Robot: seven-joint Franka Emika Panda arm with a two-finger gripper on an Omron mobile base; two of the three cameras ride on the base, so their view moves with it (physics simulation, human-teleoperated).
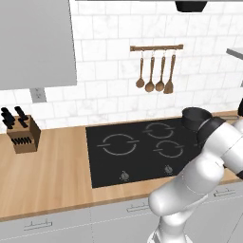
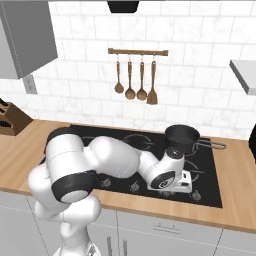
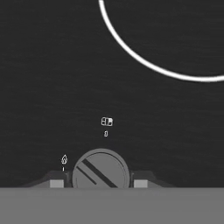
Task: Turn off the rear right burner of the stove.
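Two dark finger tips flank a small round grey knob (image 3: 100,169) at the bottom of the hand view, one tip on each side and close against its rim; whether they press it cannot be told. The gripper (image 3: 98,181) is thus narrowed about the knob, whose face bears a raised diagonal bar. Above the knob sit a small white burner-position icon (image 3: 106,122) and, to its left, a tiny flame mark (image 3: 64,159). A thin white ring burner marking (image 3: 153,65) curves across the upper right of that view.

The wide flat black glass cooktop (image 1: 109,163) is set into a light wooden counter (image 1: 47,175) against a white tiled wall. Grey ring markings show on its surface, and small dark knobs line its front edge. In the right base view, the white arm reaches low over the cooktop's front edge, its hand (image 2: 172,180) down among the row of knobs.

A dark round pot with a long handle (image 2: 182,137) stands on the rear right part of the cooktop; its inside looks dark, and any contents cannot be made out. A wooden knife block holding black-handled knives (image 1: 23,133) stands on the counter, well apart to the left. Four wooden utensils on a wall rail (image 1: 155,69) hang above the cooktop.
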